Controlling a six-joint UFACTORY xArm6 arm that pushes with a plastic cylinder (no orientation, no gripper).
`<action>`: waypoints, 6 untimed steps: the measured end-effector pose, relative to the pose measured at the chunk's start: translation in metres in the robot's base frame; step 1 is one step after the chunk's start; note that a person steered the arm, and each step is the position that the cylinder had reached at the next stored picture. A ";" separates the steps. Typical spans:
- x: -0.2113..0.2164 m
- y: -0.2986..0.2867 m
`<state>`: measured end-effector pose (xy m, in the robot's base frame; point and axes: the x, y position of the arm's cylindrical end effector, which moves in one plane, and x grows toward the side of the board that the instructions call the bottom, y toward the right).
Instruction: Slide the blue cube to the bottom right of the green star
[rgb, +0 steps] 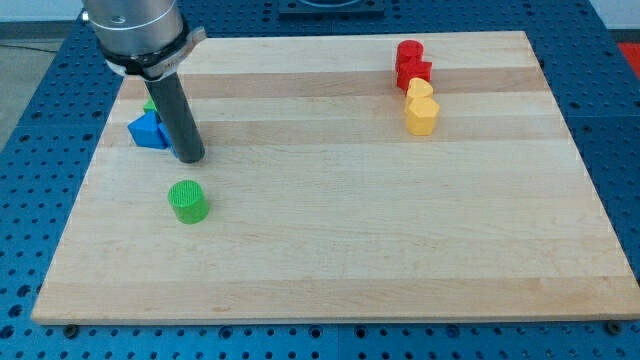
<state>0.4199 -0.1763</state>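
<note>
My tip (189, 156) rests on the wooden board (330, 220) near its left edge. A blue block (147, 131) lies just left of the tip, touching or nearly touching the rod. Its right side is hidden by the rod, so I cannot make out its exact shape. A small bit of a green block (149, 105) shows just above the blue block, mostly hidden behind the rod. I cannot tell its shape.
A green cylinder (188, 201) stands below the tip. At the view's top right, two red blocks (410, 61) sit together, with a yellow block (420, 90) and a second yellow block (422, 116) just below them.
</note>
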 end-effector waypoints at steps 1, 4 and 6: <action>-0.003 0.000; 0.046 0.098; 0.121 0.064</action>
